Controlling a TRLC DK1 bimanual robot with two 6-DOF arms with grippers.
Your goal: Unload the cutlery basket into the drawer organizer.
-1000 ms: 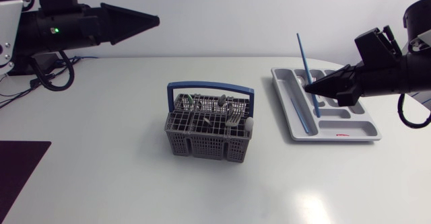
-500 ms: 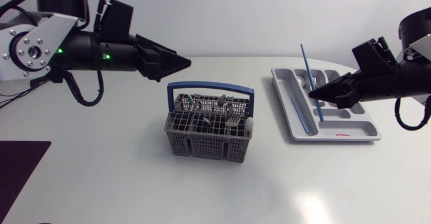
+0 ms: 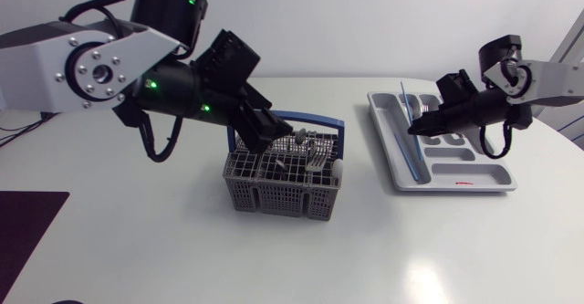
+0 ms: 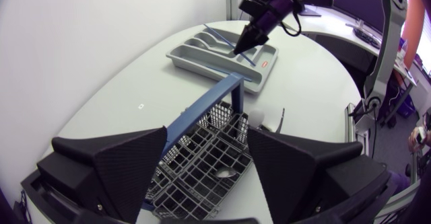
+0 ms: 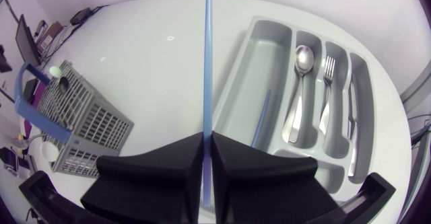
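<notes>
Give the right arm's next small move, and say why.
Probably lower and tilt the blue stick flat into the long compartment of the organizer: the right claw is shut on it over the organizer, and a matching stick already lies there.

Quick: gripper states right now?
Left gripper: open, over the basket.
Right gripper: shut on the blue stick.

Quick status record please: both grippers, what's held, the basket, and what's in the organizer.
left gripper: open, empty, over the grey mesh cutlery basket with a blue handle
right gripper: shut on a thin blue rod, over the grey plastic drawer organizer
basket contents: metal cutlery inside
organizer long slot: second blue rod lying flat
organizer short slots: metal spoon, metal fork, metal knife, one per slot
</notes>
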